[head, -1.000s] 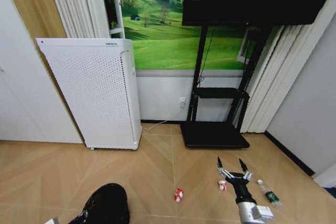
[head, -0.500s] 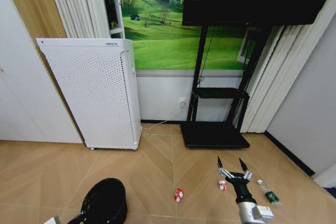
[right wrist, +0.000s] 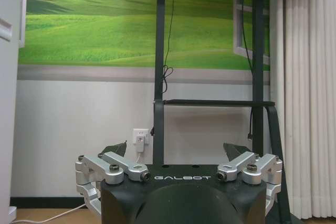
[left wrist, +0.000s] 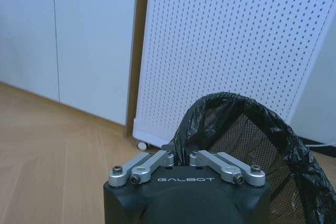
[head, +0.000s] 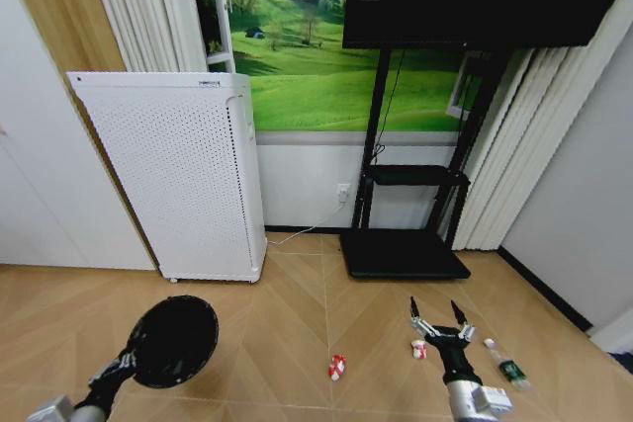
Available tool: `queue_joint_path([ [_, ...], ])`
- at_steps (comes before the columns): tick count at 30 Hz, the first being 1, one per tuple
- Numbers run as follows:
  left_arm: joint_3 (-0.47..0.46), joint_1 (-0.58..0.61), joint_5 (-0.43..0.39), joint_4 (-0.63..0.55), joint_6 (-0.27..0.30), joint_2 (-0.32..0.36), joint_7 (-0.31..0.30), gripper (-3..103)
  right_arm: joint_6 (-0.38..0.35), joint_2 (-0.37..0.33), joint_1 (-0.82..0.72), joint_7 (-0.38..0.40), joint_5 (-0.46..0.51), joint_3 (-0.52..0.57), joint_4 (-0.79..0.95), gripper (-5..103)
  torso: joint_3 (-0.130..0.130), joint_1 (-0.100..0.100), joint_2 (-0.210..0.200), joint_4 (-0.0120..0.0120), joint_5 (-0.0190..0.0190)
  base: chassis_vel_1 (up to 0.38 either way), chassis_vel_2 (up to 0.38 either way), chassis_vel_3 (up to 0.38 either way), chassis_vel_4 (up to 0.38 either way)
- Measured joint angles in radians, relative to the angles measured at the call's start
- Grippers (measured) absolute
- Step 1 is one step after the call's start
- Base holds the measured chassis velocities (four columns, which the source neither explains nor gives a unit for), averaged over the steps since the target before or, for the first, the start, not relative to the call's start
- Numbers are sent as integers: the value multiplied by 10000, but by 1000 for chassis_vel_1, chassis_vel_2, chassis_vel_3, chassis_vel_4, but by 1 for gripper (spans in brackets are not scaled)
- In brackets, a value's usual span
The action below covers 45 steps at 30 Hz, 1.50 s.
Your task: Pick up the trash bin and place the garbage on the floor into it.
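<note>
Left tool (head: 127, 358) clamped on rim of trash bin (head: 175, 339), bin lifted off floor at 8 o'clock, mouth tipped toward camera. So pickup looks done. Right tool (head: 441, 325) spread wide, empty, hovering at 5 o'clock. Garbage count: 3, all on floor: red-white piece (head: 337, 367), second one (head: 419, 349), bottle (head: 505, 364). None binned yet.
</note>
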Motion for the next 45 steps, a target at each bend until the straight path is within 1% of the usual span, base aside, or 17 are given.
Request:
queue_joint_path([
  [6,-388,385,463,-453,-570,-291,37,7,-7,-24,97,-45,-168,-465,-255,100,1,1,1,0,0,14,12,-21,-8],
  [14,-721,640,330,-659,-896,-341,54,7,-68,-105,276,-20,-282,-931,-587,100,2,0,2,0,-1,120,113,-100,-96],
  [19,-723,715,325,-836,-954,-403,29,7,-307,-163,495,207,-246,-1150,-811,100,2,1,1,1,-3,201,207,-194,-217],
  [25,-593,756,252,-1205,-904,-411,-80,7,-932,-327,1023,648,-114,-1704,-1529,100,2,2,2,-4,-4,250,229,-224,-246],
  [28,-559,866,46,-1708,-697,-396,-267,7,-1323,-511,1976,686,-144,-2214,-2760,100,1,3,3,1,1,149,121,-126,-152],
  [30,-560,891,17,-1799,-668,-396,-296,7,-1394,-540,2119,689,-159,-2298,-2992,100,2,3,3,2,-1,74,51,-49,-97],
  [31,-558,953,-33,-2007,-621,-400,-332,7,-1714,-624,2475,797,-158,-2527,-3630,100,3,2,2,2,-2,0,0,0,0],
  [33,-557,968,-40,-2052,-614,-401,-337,7,-1794,-641,2543,830,-148,-2578,-3760,100,3,2,2,2,0,0,0,0,0],
  [34,-556,1037,-64,-2279,-592,-418,-357,7,-2213,-720,2911,1054,40,-2891,-4505,100,3,2,2,0,7,-83,-55,77,60],
  [35,-554,1110,-93,-2469,-587,-455,-374,7,-2514,-753,3261,1234,221,-3126,-5184,100,2,1,2,-4,-1,-83,-64,73,60],
  [36,-554,1110,-93,-2469,-587,-455,-374,7,-2514,-753,3261,1234,221,-3126,-5184,100,2,1,2,-4,-1,-83,-64,73,60],
  [37,-553,1219,-135,-2695,-587,-538,-369,7,-2791,-758,3678,1406,340,-3371,-5958,100,4,3,2,-5,2,-90,-42,44,33],
  [39,-555,1296,-145,-2822,-593,-592,-350,7,-2885,-739,3935,1463,366,-3532,-6472,100,3,2,3,-2,8,0,0,0,0],
  [41,-620,1477,-146,-2984,-622,-714,-331,7,-2997,-637,4525,1517,368,-3828,-7752,100,3,2,2,-1,-2,0,0,0,0],
  [42,-620,1477,-146,-2984,-622,-714,-331,7,-2997,-637,4525,1517,368,-3828,-7752,100,3,2,2,-1,-2,0,0,0,0],
  [43,-708,1607,-138,-3028,-669,-798,-315,7,-2997,-500,4934,1526,279,-3924,-8594,100,3,1,3,0,1,0,0,0,0],
  [45,-791,1692,-118,-3037,-730,-854,-290,7,-2975,-407,5185,1540,175,-3926,-9110,100,3,2,2,0,1,0,0,0,0],
])
